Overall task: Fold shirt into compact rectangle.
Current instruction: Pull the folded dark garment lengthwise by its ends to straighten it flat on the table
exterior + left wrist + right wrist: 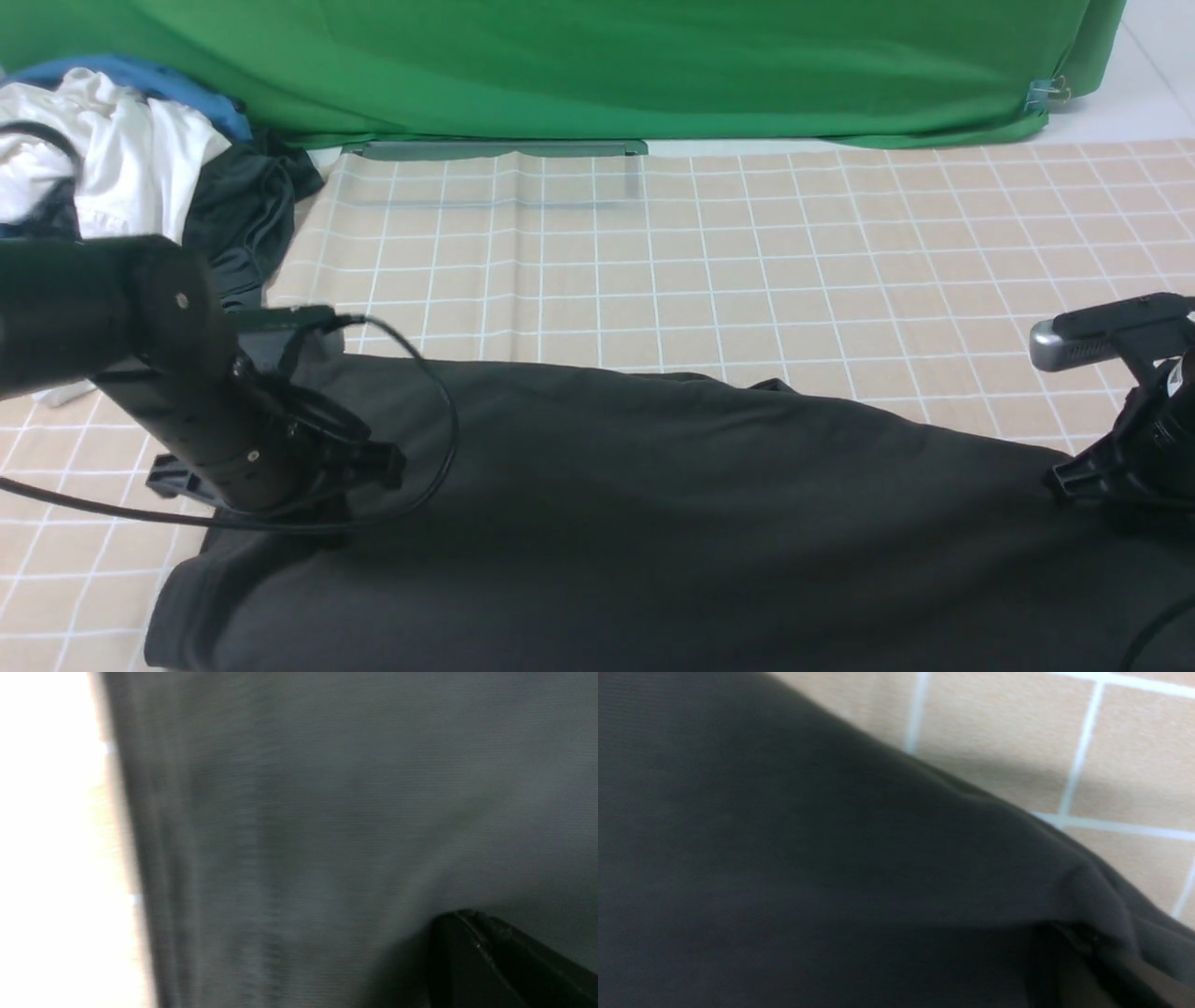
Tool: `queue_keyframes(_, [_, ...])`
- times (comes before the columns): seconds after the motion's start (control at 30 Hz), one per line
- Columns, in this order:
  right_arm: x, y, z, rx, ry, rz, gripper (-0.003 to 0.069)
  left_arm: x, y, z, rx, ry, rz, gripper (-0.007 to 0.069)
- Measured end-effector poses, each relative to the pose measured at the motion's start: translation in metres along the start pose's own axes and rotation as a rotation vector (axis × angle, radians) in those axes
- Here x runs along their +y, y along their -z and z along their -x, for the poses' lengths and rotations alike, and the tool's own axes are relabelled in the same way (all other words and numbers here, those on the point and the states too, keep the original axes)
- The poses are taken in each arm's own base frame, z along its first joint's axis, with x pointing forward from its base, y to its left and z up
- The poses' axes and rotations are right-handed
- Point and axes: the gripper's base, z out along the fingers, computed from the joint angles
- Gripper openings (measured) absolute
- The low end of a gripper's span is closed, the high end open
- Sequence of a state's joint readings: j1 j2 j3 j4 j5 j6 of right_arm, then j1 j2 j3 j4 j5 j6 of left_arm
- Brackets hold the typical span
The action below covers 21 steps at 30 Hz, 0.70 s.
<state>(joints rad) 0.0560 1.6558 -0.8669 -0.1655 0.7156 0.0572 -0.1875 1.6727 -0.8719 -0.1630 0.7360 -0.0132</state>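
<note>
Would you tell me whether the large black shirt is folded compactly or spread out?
Spread out: the large black cotton shirt lies wide across the beige checked tablecloth, no compact rectangle. Layers underneath: cannot tell.

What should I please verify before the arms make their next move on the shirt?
1. Left gripper shut: ok; whether it holds the shirt: cannot tell.
2. Right gripper pinching the shirt's edge: ok, cloth puckers there.
3. Shirt flat between the arms: ok, mild creases.
4. Room on the tablecloth beyond it: ok.
5. Clothes pile apart from the shirt: cannot tell, the left arm hides the gap.
</note>
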Motion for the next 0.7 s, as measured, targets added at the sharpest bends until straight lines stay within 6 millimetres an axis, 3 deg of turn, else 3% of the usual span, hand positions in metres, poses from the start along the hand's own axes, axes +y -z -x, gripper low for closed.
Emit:
queue_keyframes(0.23, [-0.009, 0.001, -0.004, 0.04, -0.026, -0.06, 0.0115, 0.013, 0.0, 0.003, 0.0, 0.07, 0.05, 0.0019])
queue_keyframes(0.33, [-0.014, 0.015, -0.012, 0.063, -0.041, -0.079, 0.0136, 0.024, 0.009, 0.003, -0.016, 0.083, 0.073, 0.0019])
queue_keyframes(0.43, [-0.018, 0.04, -0.022, 0.058, -0.063, -0.096, 0.0144, 0.03, 0.029, -0.002, -0.068, 0.077, 0.093, 0.0019])
queue_keyframes(0.53, [-0.021, 0.061, -0.032, 0.03, -0.124, -0.066, 0.0167, 0.024, 0.062, -0.011, -0.157, 0.075, 0.063, 0.0019])
queue_keyframes(0.6, [-0.023, 0.066, -0.036, 0.025, -0.183, -0.012, 0.0232, 0.019, 0.082, -0.019, -0.208, 0.057, 0.023, 0.0019])
queue_keyframes(0.7, [-0.033, 0.064, -0.04, 0.038, -0.238, 0.03, 0.0388, 0.012, 0.107, -0.035, -0.257, 0.033, -0.025, 0.0019])
